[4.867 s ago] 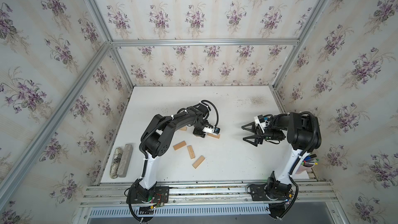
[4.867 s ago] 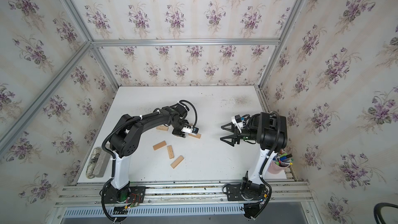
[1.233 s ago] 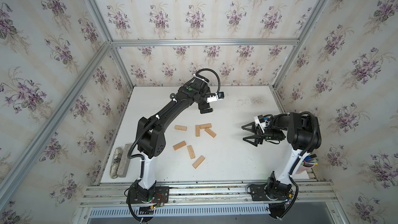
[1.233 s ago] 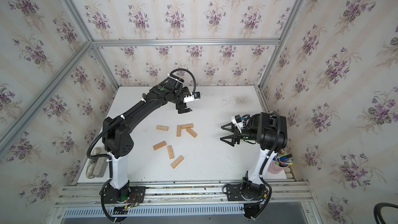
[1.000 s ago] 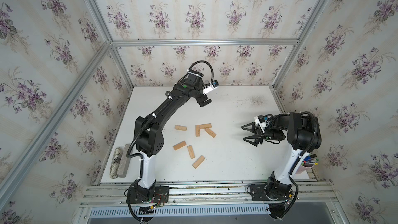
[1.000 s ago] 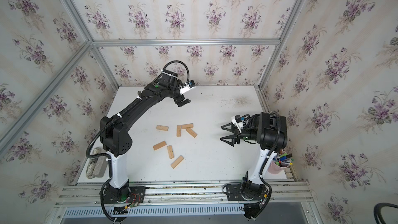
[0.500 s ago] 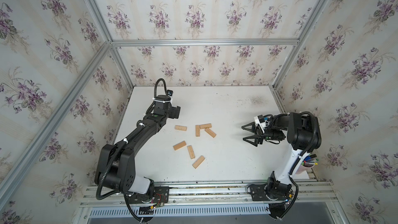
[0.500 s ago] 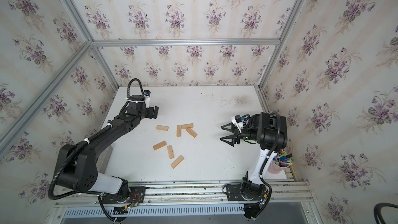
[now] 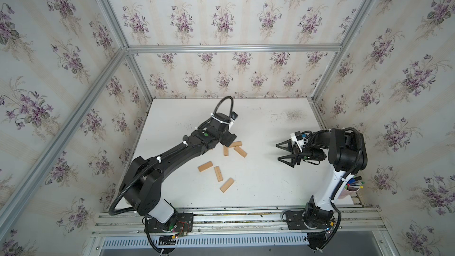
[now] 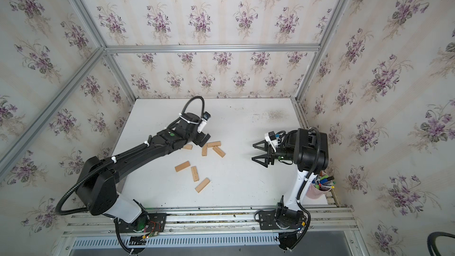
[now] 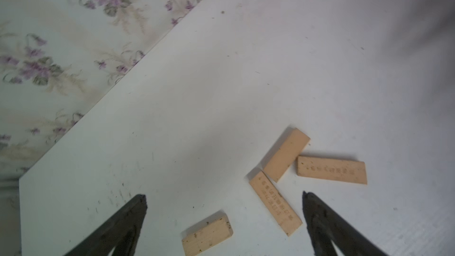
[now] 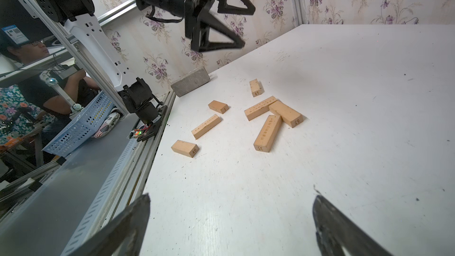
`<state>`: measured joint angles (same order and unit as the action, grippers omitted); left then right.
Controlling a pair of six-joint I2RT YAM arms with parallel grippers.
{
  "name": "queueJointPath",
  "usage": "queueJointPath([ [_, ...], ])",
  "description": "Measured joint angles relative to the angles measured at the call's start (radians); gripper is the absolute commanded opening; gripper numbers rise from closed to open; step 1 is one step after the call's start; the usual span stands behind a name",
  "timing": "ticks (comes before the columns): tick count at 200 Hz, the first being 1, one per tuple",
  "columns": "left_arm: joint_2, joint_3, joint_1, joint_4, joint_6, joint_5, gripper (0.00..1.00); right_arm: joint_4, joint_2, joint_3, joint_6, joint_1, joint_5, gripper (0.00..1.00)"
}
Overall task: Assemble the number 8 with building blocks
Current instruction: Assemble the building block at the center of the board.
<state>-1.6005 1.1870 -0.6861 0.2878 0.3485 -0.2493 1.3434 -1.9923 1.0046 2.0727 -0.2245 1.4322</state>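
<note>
Seven building blocks (image 12: 205,126) lie scattered flat on the tabletop (image 11: 246,70), nothing assembled yet. My left fingers (image 11: 128,217) hang spread wide and empty above the lone block (image 11: 206,232), which sits between them, long axis running roughly finger to finger, so I'd turn the wrist before closing. My right fingers (image 12: 130,217), likewise spread and empty, stand well apart from every block.
</note>
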Motion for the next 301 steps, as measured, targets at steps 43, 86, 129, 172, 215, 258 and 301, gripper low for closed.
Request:
queueJointPath([
  [43, -0.165, 0.192, -0.058, 0.164, 0.264, 0.055, 0.96, 0.0, 0.0, 0.0, 0.0, 0.0, 0.0, 1.0],
  [86, -0.423, 0.37, -0.085, 0.338, 0.349, -0.014, 0.83, 0.0, 0.0, 0.0, 0.0, 0.001, 0.0, 1.0],
  [129, -0.421, 0.43, -0.114, 0.443, 0.348, 0.055, 0.83, 0.0, 0.0, 0.0, 0.0, 0.001, 0.0, 1.0],
  [172, -0.384, 0.416, -0.122, 0.457, 0.304, 0.119, 0.78, 0.0, 0.0, 0.0, 0.0, 0.001, 0.0, 1.0],
  [215, -0.484, 0.366, -0.256, 0.449, 0.304, 0.027, 0.79, 0.0, 0.0, 0.0, 0.0, 0.001, 0.0, 1.0],
  [258, -0.478, 0.44, -0.251, 0.423, 0.355, -0.154, 0.82, 0.0, 0.0, 0.0, 0.0, 0.001, 0.0, 1.0],
  [301, -0.513, 0.574, -0.174, 0.474, 0.338, -0.147, 0.85, 0.0, 0.0, 0.0, 0.0, 0.001, 0.0, 1.0],
])
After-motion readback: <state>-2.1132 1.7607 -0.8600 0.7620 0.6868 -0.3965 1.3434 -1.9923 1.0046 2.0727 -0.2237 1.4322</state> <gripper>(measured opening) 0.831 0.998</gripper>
